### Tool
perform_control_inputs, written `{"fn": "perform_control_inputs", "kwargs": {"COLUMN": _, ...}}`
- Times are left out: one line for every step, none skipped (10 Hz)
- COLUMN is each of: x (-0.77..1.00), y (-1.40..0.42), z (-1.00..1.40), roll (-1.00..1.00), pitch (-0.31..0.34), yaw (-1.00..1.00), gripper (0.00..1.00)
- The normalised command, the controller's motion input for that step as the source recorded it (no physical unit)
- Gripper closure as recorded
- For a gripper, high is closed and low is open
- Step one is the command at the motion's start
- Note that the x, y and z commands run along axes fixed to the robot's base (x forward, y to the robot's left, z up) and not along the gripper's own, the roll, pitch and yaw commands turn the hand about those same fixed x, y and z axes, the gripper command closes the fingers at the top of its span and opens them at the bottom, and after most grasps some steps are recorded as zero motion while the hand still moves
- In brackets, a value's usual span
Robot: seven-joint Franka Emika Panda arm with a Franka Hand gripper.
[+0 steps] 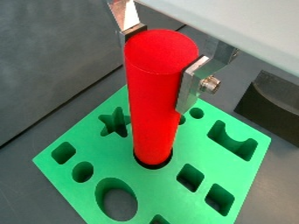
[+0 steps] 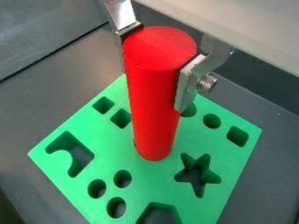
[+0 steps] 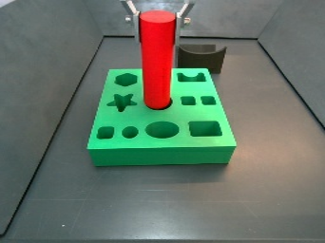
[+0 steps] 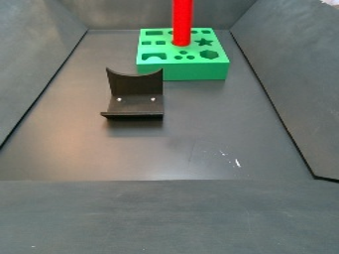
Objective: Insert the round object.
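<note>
One piece: tall smooth bright red cylinder [image 1: 156, 92], upright, lower end in green block's [image 3: 162, 128] round hole.
End effector [image 1: 163, 54]: clamped on cylinder's top, upper frame.

The round object [image 1: 156, 96] looks like smooth, bright red plastic with a soft satin sheen and no visible texture. The green block [image 3: 162, 128] appears to be plastic too, matt and even in colour, its shaped cut-outs cleanly edged. The gripper [image 2: 158, 54], at the top of the cylinder, has fingers [image 2: 191, 80] of flat, silvery brushed metal, and a small metal screw head shows on one of them. The dark grey block [image 4: 133, 96] with a curved notch looks like dull, matt plastic. The floor [image 4: 172, 149] is a dark, smooth sheet with a faint gloss and a few light scuffs.
</note>
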Motion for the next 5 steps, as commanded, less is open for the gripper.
{"fn": "perform_control_inputs", "kwargs": {"x": 0.29, "y": -0.02, "z": -0.29, "roll": -0.01, "pitch": 0.000, "yaw": -0.14, "gripper": 1.00}}
{"fn": "perform_control_inputs", "kwargs": {"x": 0.29, "y": 0.00, "z": -0.30, "roll": 0.00, "pitch": 0.000, "yaw": -0.13, "gripper": 1.00}}
{"fn": "perform_control_inputs", "kwargs": {"x": 0.24, "y": 0.00, "z": -0.29, "roll": 0.00, "pitch": 0.000, "yaw": -0.13, "gripper": 1.00}}
{"fn": "perform_control_inputs", "kwargs": {"x": 0.00, "y": 0.00, "z": -0.23, "roll": 0.03, "pitch": -0.021, "yaw": -0.09, "gripper": 1.00}}
{"fn": "perform_control_inputs", "kwargs": {"x": -0.04, "y": 0.05, "z": -0.29, "roll": 0.07, "pitch": -0.013, "yaw": -0.09, "gripper": 1.00}}
